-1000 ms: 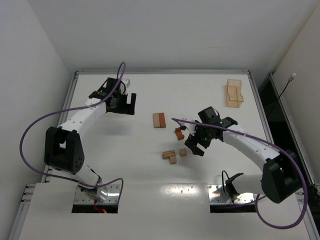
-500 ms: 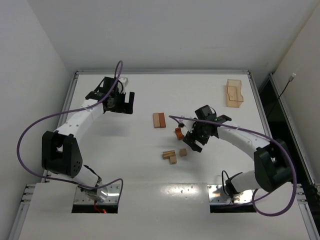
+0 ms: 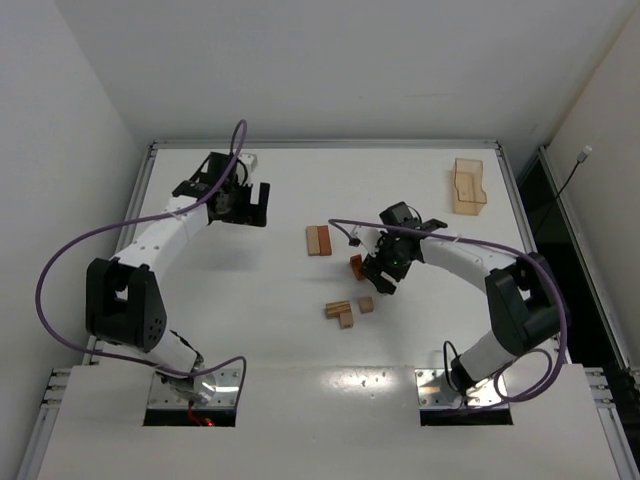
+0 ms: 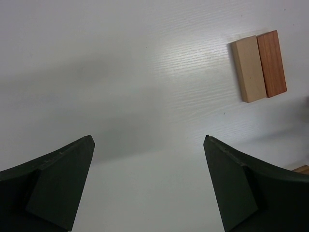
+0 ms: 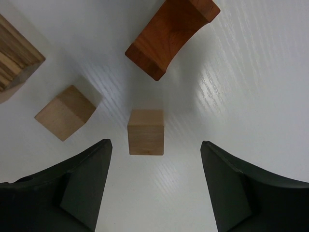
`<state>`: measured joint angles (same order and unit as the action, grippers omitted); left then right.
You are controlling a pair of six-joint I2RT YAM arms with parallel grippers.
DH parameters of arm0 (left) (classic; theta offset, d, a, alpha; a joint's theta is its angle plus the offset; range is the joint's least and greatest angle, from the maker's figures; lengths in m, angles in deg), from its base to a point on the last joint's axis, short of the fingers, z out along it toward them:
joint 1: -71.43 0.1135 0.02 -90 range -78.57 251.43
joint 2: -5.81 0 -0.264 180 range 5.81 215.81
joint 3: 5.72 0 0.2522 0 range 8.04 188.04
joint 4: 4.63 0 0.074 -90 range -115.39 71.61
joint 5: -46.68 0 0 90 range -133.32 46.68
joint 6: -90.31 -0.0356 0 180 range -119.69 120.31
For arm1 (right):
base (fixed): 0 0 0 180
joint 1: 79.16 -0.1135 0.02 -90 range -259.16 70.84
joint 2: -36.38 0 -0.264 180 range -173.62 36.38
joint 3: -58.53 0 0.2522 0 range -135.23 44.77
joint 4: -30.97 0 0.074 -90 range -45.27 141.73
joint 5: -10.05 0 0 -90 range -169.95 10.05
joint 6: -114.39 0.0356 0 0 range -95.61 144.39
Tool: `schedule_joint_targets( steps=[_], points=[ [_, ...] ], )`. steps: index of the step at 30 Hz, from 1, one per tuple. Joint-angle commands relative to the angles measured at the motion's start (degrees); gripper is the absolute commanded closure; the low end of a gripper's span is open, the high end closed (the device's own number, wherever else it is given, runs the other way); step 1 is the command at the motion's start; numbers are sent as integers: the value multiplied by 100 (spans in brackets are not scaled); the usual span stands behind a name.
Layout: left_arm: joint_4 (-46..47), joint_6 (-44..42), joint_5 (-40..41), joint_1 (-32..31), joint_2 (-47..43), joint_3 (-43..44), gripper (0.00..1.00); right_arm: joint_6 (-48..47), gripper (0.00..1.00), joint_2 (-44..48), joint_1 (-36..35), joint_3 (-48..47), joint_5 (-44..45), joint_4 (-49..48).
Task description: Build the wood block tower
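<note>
No tower stands; the wood blocks lie loose mid-table. A tan bar and a reddish bar [image 3: 318, 240] lie side by side, also in the left wrist view [image 4: 258, 67]. A reddish-brown notched piece [image 3: 357, 267] [image 5: 171, 34], a tan cube [image 3: 366, 304] [image 5: 146, 131], a second cube [image 3: 346, 320] [image 5: 65, 112] and a striped block [image 3: 337, 309] [image 5: 14, 58] lie close together. My right gripper [image 3: 381, 277] [image 5: 155, 142] is open, low over the first cube, which sits just ahead of its fingertips. My left gripper [image 3: 260, 206] [image 4: 147, 137] is open and empty, left of the bars.
A shallow light-wood tray [image 3: 467, 186] stands at the back right of the white table. Purple cables loop off both arms. The table's raised rim runs along the back and both sides.
My right gripper has moved left and back towards the block cluster, and now hovers beside the notched piece. The left arm has barely shifted. No block has moved.
</note>
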<state>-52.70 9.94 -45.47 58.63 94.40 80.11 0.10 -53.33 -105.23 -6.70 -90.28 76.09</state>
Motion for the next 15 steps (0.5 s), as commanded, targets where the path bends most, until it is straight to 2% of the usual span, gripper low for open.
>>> schedule_joint_targets(
  steps=[1,10,15],
  points=[
    [55,-22,-22,119,70,290,4,74,29,-212,5,-268,66,-173],
    [3,-22,-22,225,228,342,4,21,44,-416,5,-382,119,-59],
    [3,-22,-84,287,290,395,4,-84,47,-468,-48,-277,119,-59]
  ],
)
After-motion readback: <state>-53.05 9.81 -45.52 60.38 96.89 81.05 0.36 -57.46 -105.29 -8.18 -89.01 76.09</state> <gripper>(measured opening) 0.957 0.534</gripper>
